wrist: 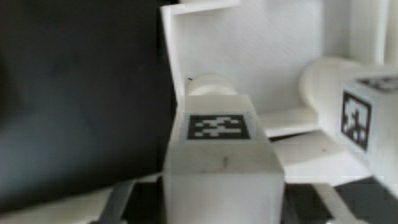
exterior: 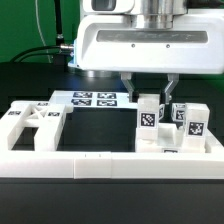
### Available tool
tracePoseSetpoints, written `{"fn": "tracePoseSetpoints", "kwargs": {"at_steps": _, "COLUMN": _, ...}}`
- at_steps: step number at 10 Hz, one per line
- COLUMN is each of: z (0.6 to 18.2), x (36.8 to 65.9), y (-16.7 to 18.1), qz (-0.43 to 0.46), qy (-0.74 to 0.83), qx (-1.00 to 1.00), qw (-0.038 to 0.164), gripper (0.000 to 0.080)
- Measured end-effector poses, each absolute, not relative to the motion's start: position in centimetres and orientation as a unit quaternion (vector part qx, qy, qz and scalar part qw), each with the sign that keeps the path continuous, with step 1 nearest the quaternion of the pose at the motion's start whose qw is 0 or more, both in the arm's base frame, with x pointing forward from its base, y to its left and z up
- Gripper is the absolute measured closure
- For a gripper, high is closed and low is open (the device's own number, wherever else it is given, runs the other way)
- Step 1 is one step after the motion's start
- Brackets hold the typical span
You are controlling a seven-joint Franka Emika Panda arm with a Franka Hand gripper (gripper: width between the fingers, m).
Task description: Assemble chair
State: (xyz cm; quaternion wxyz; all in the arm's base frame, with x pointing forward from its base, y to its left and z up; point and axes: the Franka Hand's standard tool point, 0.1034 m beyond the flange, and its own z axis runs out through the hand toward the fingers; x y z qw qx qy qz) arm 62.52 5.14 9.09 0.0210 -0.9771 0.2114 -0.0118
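Observation:
My gripper (exterior: 148,97) hangs over the exterior view's right part of the table, closed, with one finger on each side of an upright white chair piece (exterior: 149,116) that bears a square tag. In the wrist view that piece (wrist: 219,150) fills the middle between my fingers (wrist: 128,203). The gripper is closed on it. More tagged chair blocks (exterior: 188,120) stand close on its right. A flat slotted chair panel (exterior: 30,125) lies at the exterior view's left.
The marker board (exterior: 92,98) lies at the back. A long white border rail (exterior: 110,157) runs along the front. In the wrist view another tagged white piece (wrist: 365,108) stands right beside the one between my fingers, with a white flat part (wrist: 240,45) behind it.

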Motion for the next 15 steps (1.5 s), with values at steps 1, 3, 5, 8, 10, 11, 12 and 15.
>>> {"fn": "tracePoseSetpoints", "kwargs": {"at_steps": 1, "z": 9.08, "x": 62.58, "y": 5.16, "qz": -0.013, "qy": 0.261, "qx": -0.965, "qw": 0.020, "gripper": 0.0515}}
{"fn": "tracePoseSetpoints", "kwargs": {"at_steps": 3, "z": 9.06, "x": 62.67, "y": 5.20, "qz": -0.013, "qy": 0.369, "qx": -0.929, "qw": 0.023, "gripper": 0.0515}}
{"fn": "tracePoseSetpoints", "kwargs": {"at_steps": 5, "z": 9.04, "x": 62.73, "y": 5.10, "qz": -0.008, "qy": 0.454, "qx": -0.890, "qw": 0.034, "gripper": 0.0515}}
{"fn": "tracePoseSetpoints", "kwargs": {"at_steps": 8, "z": 9.00, "x": 62.83, "y": 5.10, "qz": -0.004, "qy": 0.566, "qx": -0.823, "qw": 0.044, "gripper": 0.0515}}
{"fn": "tracePoseSetpoints", "kwargs": {"at_steps": 10, "z": 8.97, "x": 62.80, "y": 5.14, "qz": 0.002, "qy": 0.633, "qx": -0.773, "qw": 0.045, "gripper": 0.0515}}
{"fn": "tracePoseSetpoints", "kwargs": {"at_steps": 11, "z": 8.96, "x": 62.80, "y": 5.10, "qz": 0.005, "qy": 0.657, "qx": -0.753, "qw": 0.047, "gripper": 0.0515}}
{"fn": "tracePoseSetpoints", "kwargs": {"at_steps": 12, "z": 8.94, "x": 62.76, "y": 5.05, "qz": 0.011, "qy": 0.675, "qx": -0.737, "qw": 0.044, "gripper": 0.0515}}
{"fn": "tracePoseSetpoints", "kwargs": {"at_steps": 15, "z": 8.93, "x": 62.71, "y": 5.10, "qz": 0.021, "qy": 0.737, "qx": -0.674, "qw": 0.041, "gripper": 0.0515}}
